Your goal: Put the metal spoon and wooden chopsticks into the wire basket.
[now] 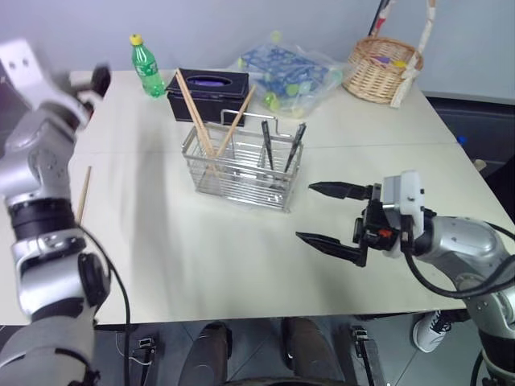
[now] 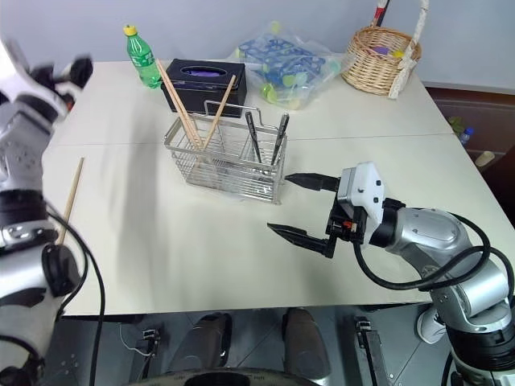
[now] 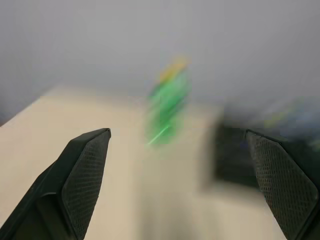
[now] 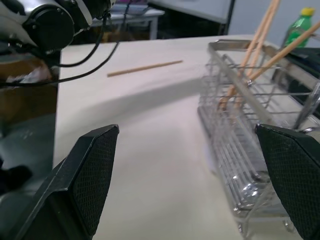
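Cream tabletop (image 1: 201, 257) fills my view, with a grey wall behind it. At the far left I see my left gripper (image 2: 68, 74) raised near the table's back corner, its fingers (image 3: 85, 175) spread apart with nothing between them. One loose wooden chopstick (image 1: 84, 195) lies flat near the left edge, well apart from the wire basket (image 1: 241, 173). Behind, a green bottle (image 1: 146, 67) stands just beside a black tissue box (image 1: 211, 93). The basket sits mid-table; several wooden chopsticks (image 1: 197, 121) lean upright in its left compartment, and two dark-handled utensils (image 1: 282, 145) stand in its right one. Whether either is the metal spoon, I cannot tell. A plastic bag (image 1: 294, 74) and a wicker basket (image 1: 382, 68) sit at the back. My right gripper (image 1: 330, 215) hovers right of the basket, jaws wide and empty.
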`<action>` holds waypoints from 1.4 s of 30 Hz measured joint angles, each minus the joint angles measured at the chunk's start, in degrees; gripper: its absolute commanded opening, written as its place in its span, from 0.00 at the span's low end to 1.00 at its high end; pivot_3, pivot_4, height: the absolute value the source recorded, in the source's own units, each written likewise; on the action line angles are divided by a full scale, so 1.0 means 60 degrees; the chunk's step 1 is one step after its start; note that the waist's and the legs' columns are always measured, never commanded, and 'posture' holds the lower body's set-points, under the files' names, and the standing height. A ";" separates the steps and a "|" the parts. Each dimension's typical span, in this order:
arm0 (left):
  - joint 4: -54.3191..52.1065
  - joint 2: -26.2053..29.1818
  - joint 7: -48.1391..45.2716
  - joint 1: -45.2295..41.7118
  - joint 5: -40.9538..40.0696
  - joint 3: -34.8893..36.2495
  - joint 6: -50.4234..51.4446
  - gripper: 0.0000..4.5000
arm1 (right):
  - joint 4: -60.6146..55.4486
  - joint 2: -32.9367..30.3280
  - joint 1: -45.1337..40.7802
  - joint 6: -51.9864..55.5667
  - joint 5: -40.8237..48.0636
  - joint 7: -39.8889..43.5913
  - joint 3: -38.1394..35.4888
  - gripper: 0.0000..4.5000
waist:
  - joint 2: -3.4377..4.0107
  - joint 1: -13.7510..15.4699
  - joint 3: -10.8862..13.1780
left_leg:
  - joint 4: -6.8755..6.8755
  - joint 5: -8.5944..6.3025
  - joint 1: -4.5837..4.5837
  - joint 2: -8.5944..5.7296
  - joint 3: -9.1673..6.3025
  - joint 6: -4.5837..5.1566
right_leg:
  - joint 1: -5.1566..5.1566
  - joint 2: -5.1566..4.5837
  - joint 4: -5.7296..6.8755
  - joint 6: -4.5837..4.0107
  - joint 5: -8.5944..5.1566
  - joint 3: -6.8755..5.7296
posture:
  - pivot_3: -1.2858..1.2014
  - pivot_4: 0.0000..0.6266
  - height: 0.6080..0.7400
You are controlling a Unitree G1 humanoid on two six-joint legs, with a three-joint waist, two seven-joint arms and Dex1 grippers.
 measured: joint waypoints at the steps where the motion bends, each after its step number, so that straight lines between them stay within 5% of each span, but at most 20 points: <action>1: -0.0096 0.0106 0.0238 0.0458 0.0216 -0.0008 0.0292 1.00 | 0.0023 -0.0013 0.0027 -0.0049 -0.0029 0.0093 0.0011 1.00 | -0.0001 0.0022 0.0000 | 0.0002 0.0000 -0.0003 0.0000 0.0000 0.0000 | 0.0000 -0.0001 0.0003 0.0000 0.0000 0.0000 | 0.52 0.24 1.00; 11: -0.2296 0.0238 0.1240 0.2792 0.0502 0.1108 0.3837 1.00 | 0.0457 0.0105 -0.0219 -0.0198 -0.0195 0.0377 0.0289 1.00 | -0.0023 0.0103 -0.0005 | 0.0006 0.0000 -0.0005 -0.0001 -0.0007 -0.0002 | 0.0005 -0.0003 -0.0002 -0.0003 -0.0001 -0.0003 | 0.52 0.24 1.00; 42: -0.2898 0.0823 -0.1364 0.4227 0.0893 0.0070 0.4220 1.00 | 0.0861 0.0342 -0.0710 -0.0195 -0.0198 0.0047 0.0363 1.00 | 0.0001 0.0106 -0.0017 | 0.0001 0.0000 0.0000 0.0000 -0.0004 -0.0002 | 0.0006 -0.0008 -0.0004 -0.0006 -0.0002 -0.0002 | 0.52 0.24 1.00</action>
